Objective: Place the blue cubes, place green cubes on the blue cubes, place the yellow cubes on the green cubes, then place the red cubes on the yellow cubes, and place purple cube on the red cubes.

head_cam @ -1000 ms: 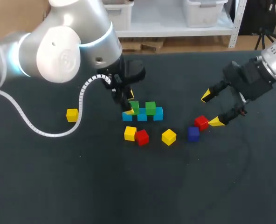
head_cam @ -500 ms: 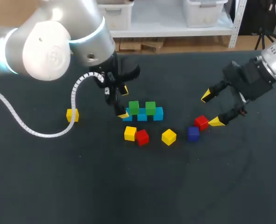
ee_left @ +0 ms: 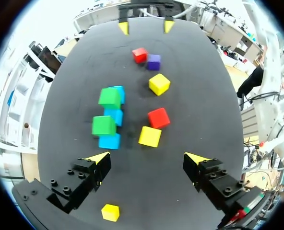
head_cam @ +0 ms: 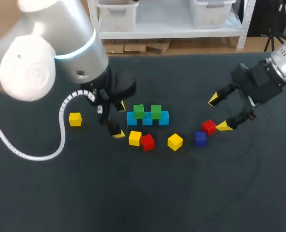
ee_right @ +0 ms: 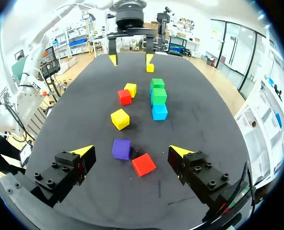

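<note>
1. Backing away toward 8 o'clock, the left gripper (head_cam: 119, 120) has let go of the left green cube (head_cam: 138, 111). It now hangs with fingers spread wide and empty, just at 9 o'clock of the blue cubes (head_cam: 147, 119).
2. From that gripper, the nearest yellow cube (head_cam: 135, 138) lies at 4 o'clock on the tabletop (head_cam: 133, 193), touching a red cube (head_cam: 147, 141).
3. Both the left green cube and the right green cube (head_cam: 156, 111) rest on the row of blue cubes.
4. A far yellow cube (head_cam: 75, 119) sits alone at 9 o'clock; a third yellow cube (head_cam: 175, 141) lies at 5 o'clock of the row.
5. The right gripper (head_cam: 219, 113) has not moved. It is spread and empty near a second red cube (head_cam: 208, 126) and the purple cube (head_cam: 200, 138).
6. The green layer looks finished, so yellow cubes probably come next.
</note>
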Available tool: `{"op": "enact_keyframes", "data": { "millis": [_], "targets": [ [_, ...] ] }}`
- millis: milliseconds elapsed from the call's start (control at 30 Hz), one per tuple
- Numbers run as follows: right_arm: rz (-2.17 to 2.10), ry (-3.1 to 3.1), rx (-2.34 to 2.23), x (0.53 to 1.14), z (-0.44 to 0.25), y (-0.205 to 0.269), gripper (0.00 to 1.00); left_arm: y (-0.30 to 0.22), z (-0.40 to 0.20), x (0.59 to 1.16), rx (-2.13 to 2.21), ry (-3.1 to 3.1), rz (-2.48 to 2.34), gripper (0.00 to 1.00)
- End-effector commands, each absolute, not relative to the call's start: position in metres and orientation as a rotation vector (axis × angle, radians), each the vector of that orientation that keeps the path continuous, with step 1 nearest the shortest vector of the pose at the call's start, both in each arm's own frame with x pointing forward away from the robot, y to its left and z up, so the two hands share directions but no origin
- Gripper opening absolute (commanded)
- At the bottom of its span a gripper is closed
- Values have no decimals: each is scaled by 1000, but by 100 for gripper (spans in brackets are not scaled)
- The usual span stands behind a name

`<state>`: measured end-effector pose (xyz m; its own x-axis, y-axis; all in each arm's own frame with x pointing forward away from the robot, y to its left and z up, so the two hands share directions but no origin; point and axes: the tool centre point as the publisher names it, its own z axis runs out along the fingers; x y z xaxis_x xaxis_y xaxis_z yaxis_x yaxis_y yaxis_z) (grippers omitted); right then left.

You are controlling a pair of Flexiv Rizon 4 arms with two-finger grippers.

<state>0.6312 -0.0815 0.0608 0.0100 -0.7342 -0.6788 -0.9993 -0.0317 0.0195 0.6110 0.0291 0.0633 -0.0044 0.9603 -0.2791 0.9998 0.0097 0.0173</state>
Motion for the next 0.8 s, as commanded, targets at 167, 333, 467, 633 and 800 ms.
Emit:
{"op": "enact_keyframes", "data": {
  "millis": [167,333,467,633,800],
  "targets": [
    [734,1772,-1817,632,60,-81,100,25,44,593,2104,1984,-281,90],
    [734,1772,-1817,632,60,-81,100,18,33,594,2191,1937,-276,78],
    [734,1772,-1817,632,60,-81,100,13,26,598,2234,1907,-269,80],
    [734,1772,-1817,632,60,-81,100,7,21,606,2269,1877,-257,82],
    [734,1772,-1817,632,60,-81,100,2,16,612,2279,1865,-263,82]
  ]
}}
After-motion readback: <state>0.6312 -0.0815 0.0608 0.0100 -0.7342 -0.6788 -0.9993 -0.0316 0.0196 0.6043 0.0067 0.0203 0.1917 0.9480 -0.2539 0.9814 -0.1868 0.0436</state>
